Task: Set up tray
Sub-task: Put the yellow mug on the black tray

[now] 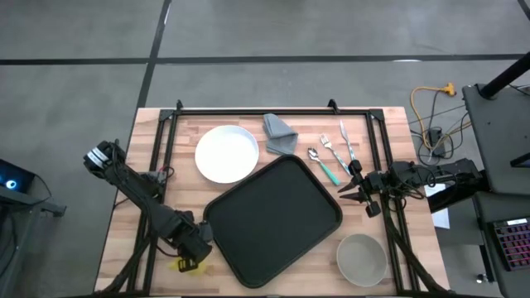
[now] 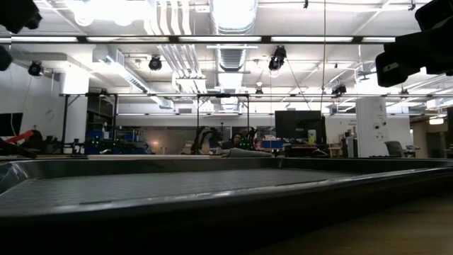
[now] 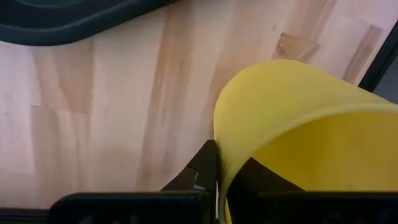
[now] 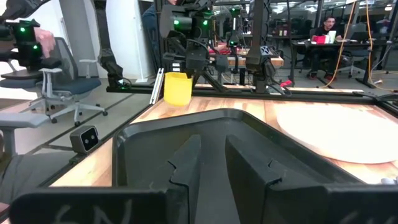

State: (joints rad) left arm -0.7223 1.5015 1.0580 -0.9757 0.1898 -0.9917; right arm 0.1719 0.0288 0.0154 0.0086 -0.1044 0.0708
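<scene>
Tray (image 1: 273,219) sits mid-worktop, rotated diagonally, one corner near the front edge. Low view: tray rim (image 2: 212,205) fills the foreground and hides most of the table.

Left gripper (image 1: 192,252) is at the front-left corner, mostly covering a yellow cup (image 1: 186,265) from above. Left wrist view shows it plainly: fingers pinched on the cup's wall (image 3: 298,124), one inside, one outside. The right wrist view shows the cup (image 4: 177,88) upright.

Right gripper (image 1: 352,193) is at the tray's right edge, fingers spread narrowly, holding nothing.

Plate (image 1: 227,153), grey cloth (image 1: 280,134) and cutlery (image 1: 333,153) lie along the back; grey bowl (image 1: 362,258) front-right.
</scene>
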